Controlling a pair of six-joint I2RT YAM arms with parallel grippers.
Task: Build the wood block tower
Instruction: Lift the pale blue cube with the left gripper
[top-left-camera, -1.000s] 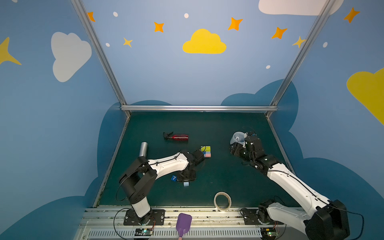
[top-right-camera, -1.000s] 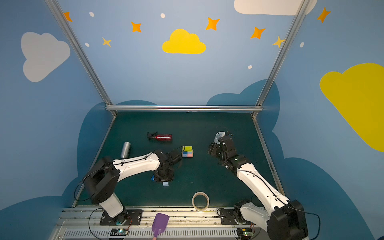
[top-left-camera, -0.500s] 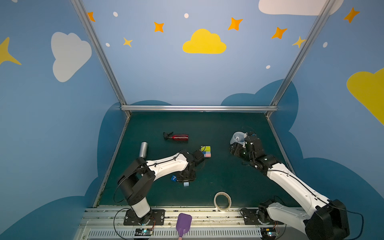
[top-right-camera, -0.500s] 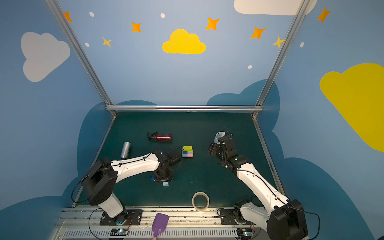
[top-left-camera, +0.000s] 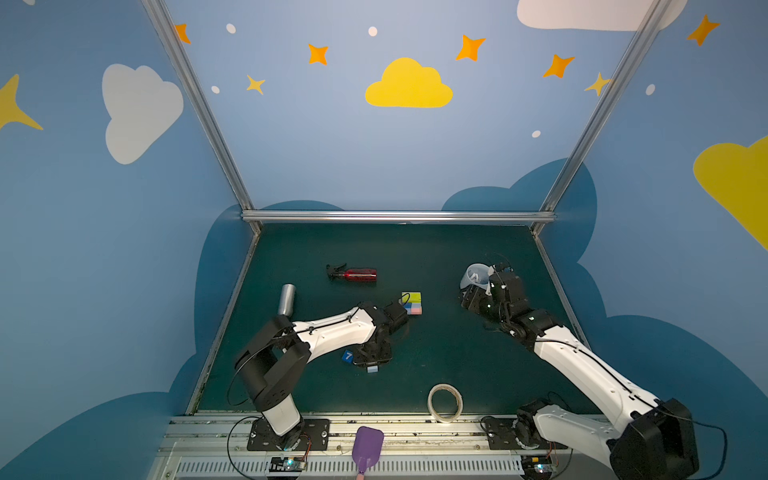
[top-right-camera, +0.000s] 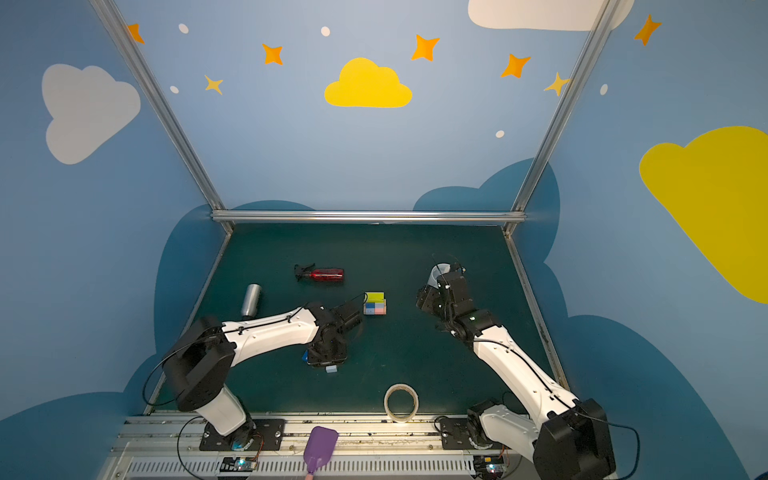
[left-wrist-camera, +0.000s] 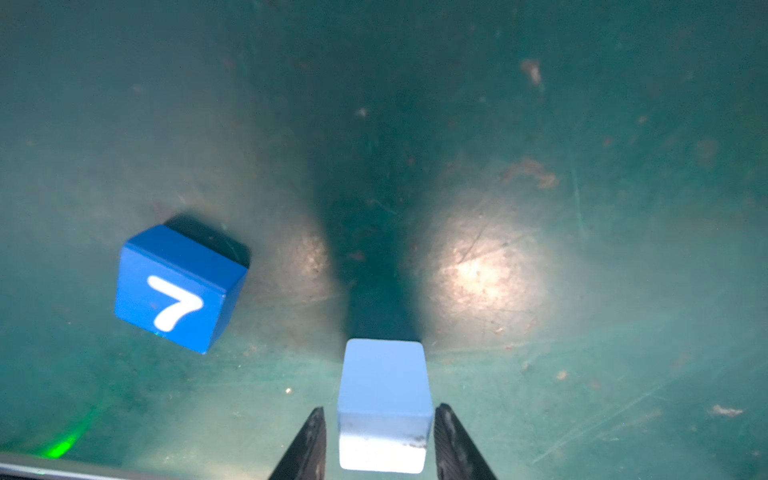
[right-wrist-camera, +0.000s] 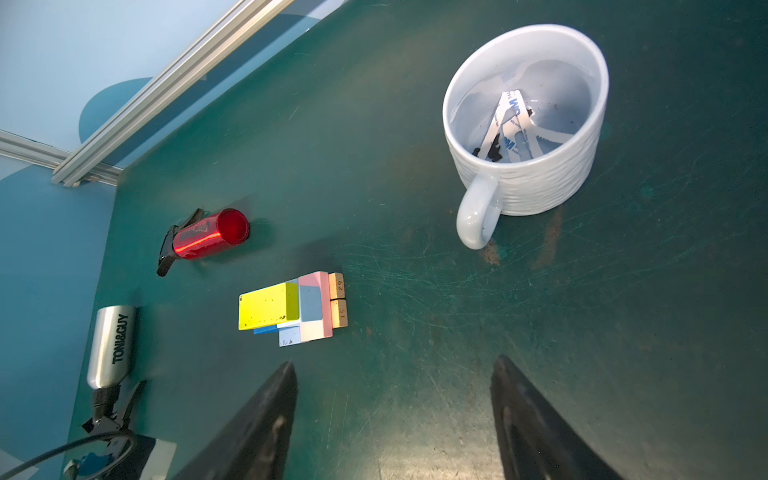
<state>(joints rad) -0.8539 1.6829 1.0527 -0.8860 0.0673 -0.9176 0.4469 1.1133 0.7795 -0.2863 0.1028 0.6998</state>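
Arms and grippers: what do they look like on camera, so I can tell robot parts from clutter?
Both the left arm and right arm have white link shells, black joints and a thin black cable along the white sections. The left gripper and right gripper are black, with dark, scuffed fingers tapering to points. Small green lights show on the right arm's wrist.

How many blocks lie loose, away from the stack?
2: a light-blue block between the left gripper's jaws, and the blue 7 cube beside it. The arm may hide others.
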